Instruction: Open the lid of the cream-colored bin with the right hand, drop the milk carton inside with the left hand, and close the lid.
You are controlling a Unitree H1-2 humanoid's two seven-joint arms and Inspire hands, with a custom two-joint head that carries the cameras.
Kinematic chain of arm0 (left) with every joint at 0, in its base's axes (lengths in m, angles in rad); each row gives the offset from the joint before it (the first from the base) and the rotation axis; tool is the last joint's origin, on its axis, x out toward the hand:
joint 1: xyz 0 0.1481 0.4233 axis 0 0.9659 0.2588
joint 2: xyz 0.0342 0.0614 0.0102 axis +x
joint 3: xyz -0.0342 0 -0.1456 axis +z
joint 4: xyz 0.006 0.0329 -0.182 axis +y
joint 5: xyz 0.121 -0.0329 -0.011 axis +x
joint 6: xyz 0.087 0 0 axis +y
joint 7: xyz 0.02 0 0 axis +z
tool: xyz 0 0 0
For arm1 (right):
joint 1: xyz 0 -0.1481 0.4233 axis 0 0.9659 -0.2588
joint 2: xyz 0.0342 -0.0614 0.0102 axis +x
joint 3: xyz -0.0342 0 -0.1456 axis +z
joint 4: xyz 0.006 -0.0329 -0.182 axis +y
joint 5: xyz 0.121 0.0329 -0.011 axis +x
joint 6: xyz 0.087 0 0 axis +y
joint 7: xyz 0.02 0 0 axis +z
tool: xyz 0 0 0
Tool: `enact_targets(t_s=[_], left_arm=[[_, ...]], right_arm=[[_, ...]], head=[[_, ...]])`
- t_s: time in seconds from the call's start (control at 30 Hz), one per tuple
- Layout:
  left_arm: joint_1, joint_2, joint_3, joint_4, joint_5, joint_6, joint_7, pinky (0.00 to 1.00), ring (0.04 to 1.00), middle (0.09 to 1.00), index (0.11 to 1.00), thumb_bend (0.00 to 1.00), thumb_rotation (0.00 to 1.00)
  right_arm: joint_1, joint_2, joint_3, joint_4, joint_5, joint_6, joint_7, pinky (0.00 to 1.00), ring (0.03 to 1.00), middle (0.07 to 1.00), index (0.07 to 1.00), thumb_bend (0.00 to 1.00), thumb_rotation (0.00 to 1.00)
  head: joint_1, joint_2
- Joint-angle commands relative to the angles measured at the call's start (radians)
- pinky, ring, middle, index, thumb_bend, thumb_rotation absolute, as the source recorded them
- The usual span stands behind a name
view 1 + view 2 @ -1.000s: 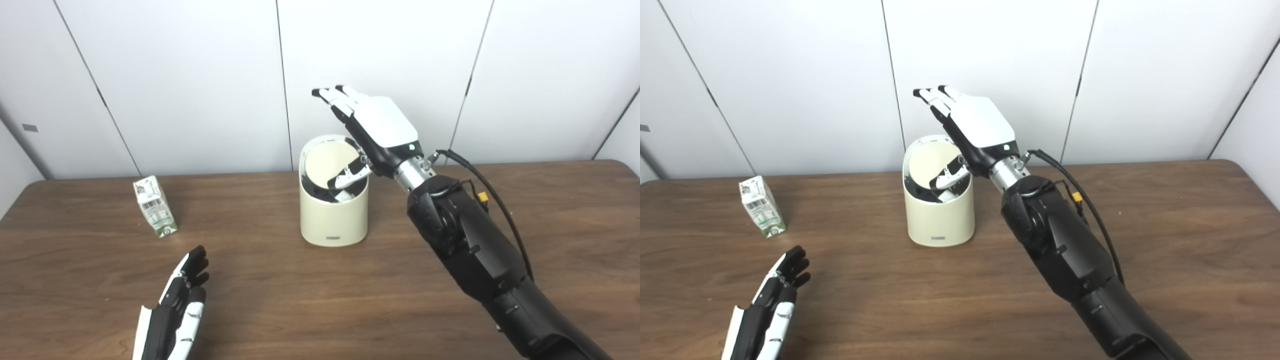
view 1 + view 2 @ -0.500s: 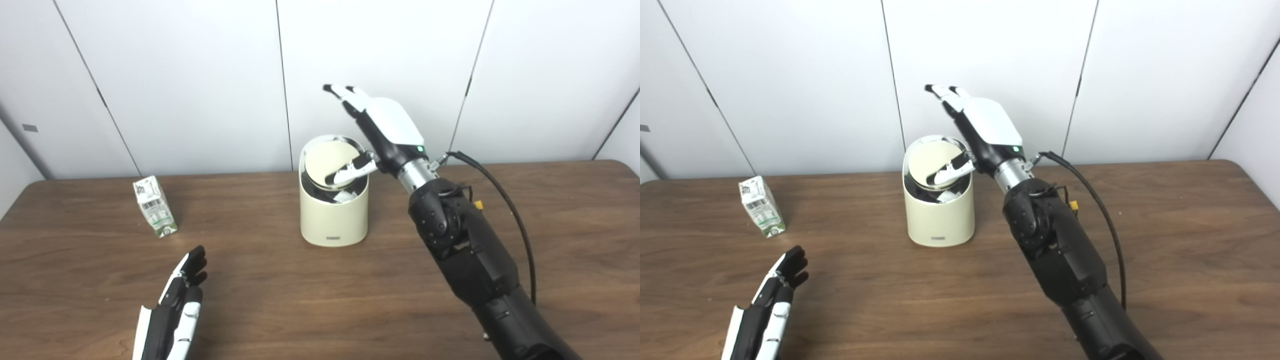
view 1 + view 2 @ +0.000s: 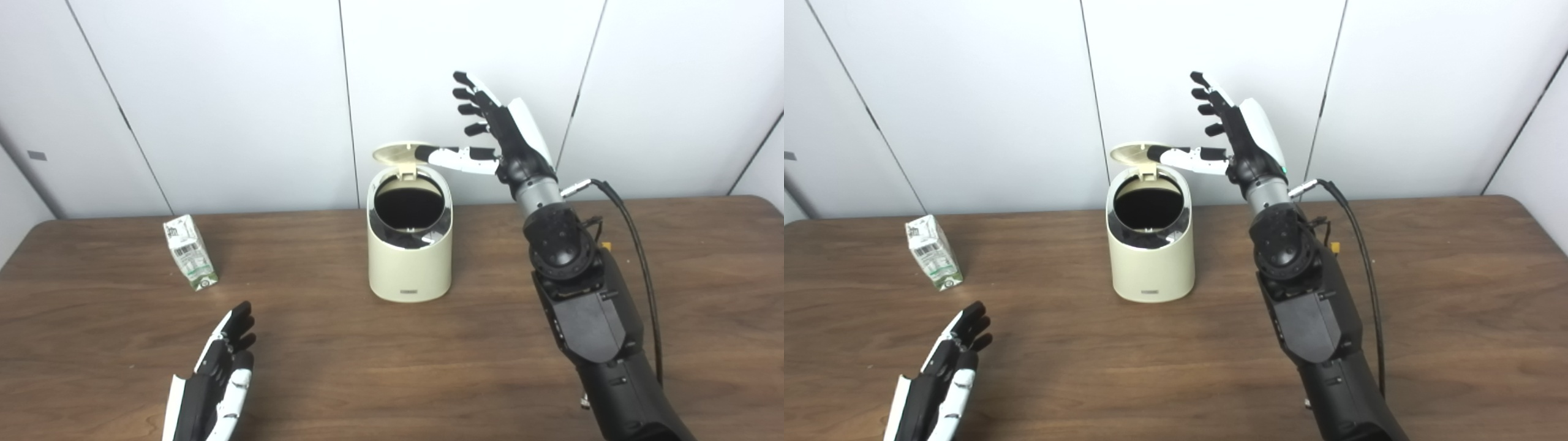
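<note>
The cream-colored bin [image 3: 409, 257] stands mid-table with its round lid [image 3: 397, 154] swung up at the back, leaving the dark mouth exposed. My right hand [image 3: 499, 131] is raised to the right of the lid, fingers spread and open, its thumb reaching left under the lid's edge. The small milk carton [image 3: 190, 252] stands upright on the table at the left, well apart from the bin. My left hand [image 3: 217, 380] rests low near the front edge, below the carton, fingers straight and open, holding nothing.
The brown wooden table [image 3: 686, 294] stretches wide to the right of my right arm. White wall panels [image 3: 214, 98] rise just behind the bin. A black cable [image 3: 631, 220] loops off the right forearm.
My right hand rose and turned, its thumb lifting the lid from tilted inside the rim to fully raised. The bin's mouth now shows. Left hand and carton stayed put.
</note>
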Motion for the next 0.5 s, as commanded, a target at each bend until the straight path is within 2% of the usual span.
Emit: enact_targets(t_s=[0.0, 0.13, 0.33, 0.43, 0.47], left_arm=[[0.059, -0.011, -0.007, 0.025, -0.020, -0.032, -0.002, 0.89, 0.925, 0.938, 0.940, 0.35, 0.69], [0.062, -0.012, -0.009, 0.018, -0.033, -0.026, -0.004, 0.90, 0.926, 0.941, 0.944, 0.34, 0.67], [0.064, -0.007, -0.005, 0.014, -0.012, -0.027, 0.000, 0.88, 0.914, 0.934, 0.937, 0.35, 0.71], [0.067, -0.006, -0.006, 0.011, -0.029, -0.024, -0.006, 0.91, 0.926, 0.943, 0.946, 0.36, 0.71], [0.069, -0.006, -0.006, 0.008, -0.028, -0.023, -0.005, 0.90, 0.924, 0.939, 0.943, 0.37, 0.71]], right_arm=[[-0.005, -0.025, -0.019, -0.053, 0.017, -0.019, -0.016, 0.73, 0.842, 0.855, 0.886, 0.67, 0.45], [0.065, -0.052, -0.020, -0.114, 0.041, -0.018, 0.005, 0.73, 0.826, 0.853, 0.878, 0.61, 0.53], [0.213, -0.081, -0.024, -0.249, 0.061, 0.030, 0.043, 0.75, 0.813, 0.854, 0.872, 0.54, 0.64], [0.297, -0.075, -0.054, -0.286, 0.142, -0.008, 0.047, 0.74, 0.811, 0.852, 0.870, 0.53, 0.60], [0.324, -0.075, -0.059, -0.297, 0.154, -0.014, 0.044, 0.77, 0.842, 0.873, 0.873, 0.54, 0.62]], head=[[0.000, 0.002], [0.000, 0.005], [-0.007, 0.010], [-0.008, 0.014], [-0.011, 0.016]])
